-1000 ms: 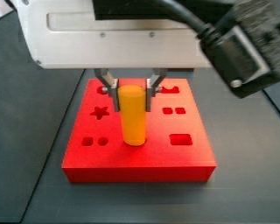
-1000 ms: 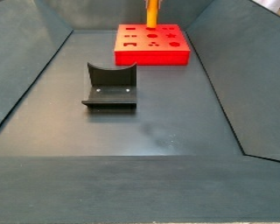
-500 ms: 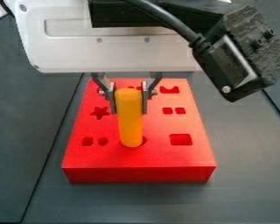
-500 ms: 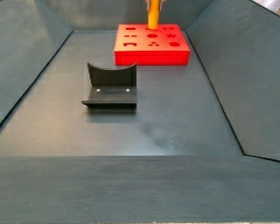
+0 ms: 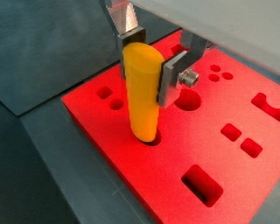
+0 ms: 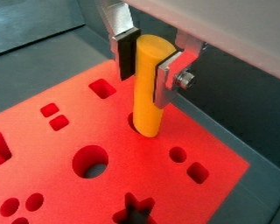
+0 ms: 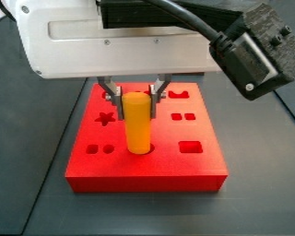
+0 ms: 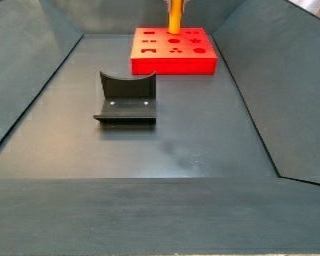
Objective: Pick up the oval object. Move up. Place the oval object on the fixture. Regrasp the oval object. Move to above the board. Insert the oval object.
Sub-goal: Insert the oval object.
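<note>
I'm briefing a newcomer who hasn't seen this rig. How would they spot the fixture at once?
Start at the red board at the far end of the grey floor, where the gripper holds the yellow peg upright. Nearer the camera stands the fixture: a small dark block, the only black thing, with a curved notch on top.

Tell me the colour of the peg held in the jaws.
Yellow-orange oval object, gripper over the board; clearest in a wrist view.

A dark grey floor point(image 8: 190, 140) — matte, faintly scuffed near its middle — lies between sloping grey walls point(image 8: 29, 90) along both side edges.
</note>
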### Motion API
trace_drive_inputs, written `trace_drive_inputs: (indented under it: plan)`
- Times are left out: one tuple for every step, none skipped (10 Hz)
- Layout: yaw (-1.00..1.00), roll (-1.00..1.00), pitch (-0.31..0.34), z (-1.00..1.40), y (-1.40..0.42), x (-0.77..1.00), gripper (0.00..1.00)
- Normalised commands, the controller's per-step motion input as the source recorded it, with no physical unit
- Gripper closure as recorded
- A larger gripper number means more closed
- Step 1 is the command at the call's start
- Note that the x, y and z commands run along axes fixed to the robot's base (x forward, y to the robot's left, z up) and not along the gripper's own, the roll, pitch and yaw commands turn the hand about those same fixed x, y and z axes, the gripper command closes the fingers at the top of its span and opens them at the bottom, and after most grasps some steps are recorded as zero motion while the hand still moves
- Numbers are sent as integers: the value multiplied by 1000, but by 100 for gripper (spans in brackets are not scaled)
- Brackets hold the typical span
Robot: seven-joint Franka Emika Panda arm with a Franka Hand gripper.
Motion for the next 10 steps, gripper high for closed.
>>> trace_drive_inputs:
  plan:
    - [174, -14, -59, -91, 0, 0, 100]
    - [140, -13, -54, -63, 0, 0, 100]
    - [91, 0, -51, -20, -51, 0, 100]
    - [51, 0, -56, -34, -69, 0, 100]
    - [80, 0, -39, -71, -57, 9, 100]
    - [80, 0, -39, -71, -51, 0, 100]
    - [86, 0, -33, -74, -51, 0, 100]
    - [129, 0, -23, -83, -6, 49, 100]
    - [134, 0, -7, -74, -6, 103, 100]
    - [183, 0, 0, -91, 0, 211, 100]
